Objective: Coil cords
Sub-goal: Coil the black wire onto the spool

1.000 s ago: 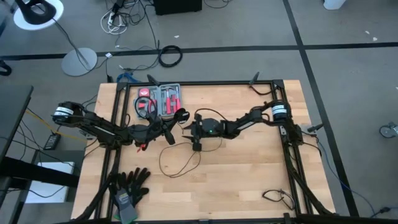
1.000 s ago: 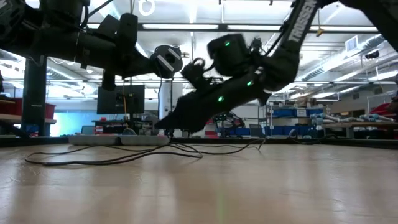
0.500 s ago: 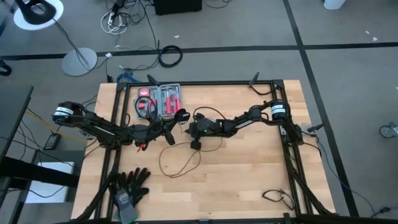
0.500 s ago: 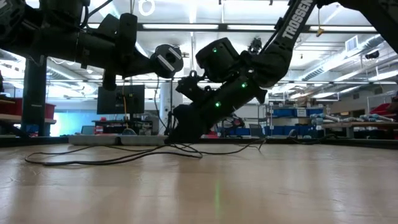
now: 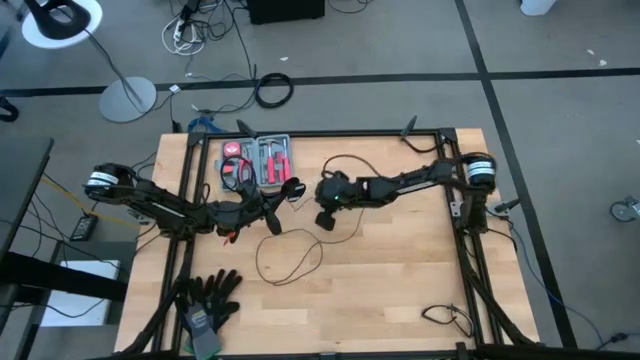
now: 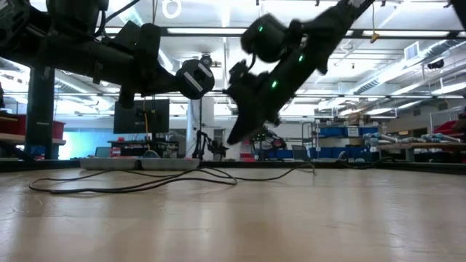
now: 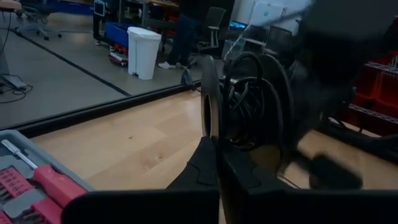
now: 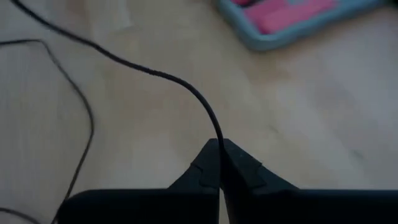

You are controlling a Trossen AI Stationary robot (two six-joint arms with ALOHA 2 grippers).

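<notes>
Right tool [image 8: 219, 163] is pinched shut on the thin black cord [image 8: 155, 74]; the wire runs straight out from between the tips in its wrist view. From above, that tool [image 5: 318, 190] sits over the middle of the desk [image 5: 400, 280], raised off the wood, just beside the left arm's end. Low view shows it [image 6: 234, 137] clear of the surface, pointing down at a slant.

Left tool [image 7: 214, 146] is pressed together too, clamped on a round disc [image 7: 210, 99] with black cord wound around it. From above it [image 5: 285, 192] is just below the tool tray [image 5: 262, 160], near the back edge. In the low view the disc [image 6: 195, 78] hangs well above the desk.

Rest of the cord [image 5: 290, 262] lies slack on the wood in a loose loop in front of both tools; the arc behind the right arm is the arm's own cable. Low view shows the slack [image 6: 131, 185] trailing flat across the surface.

Black gloves [image 5: 208, 298] at the front left corner, well apart from the cord. A short black cable [image 5: 445, 318] sits at the front right.
</notes>
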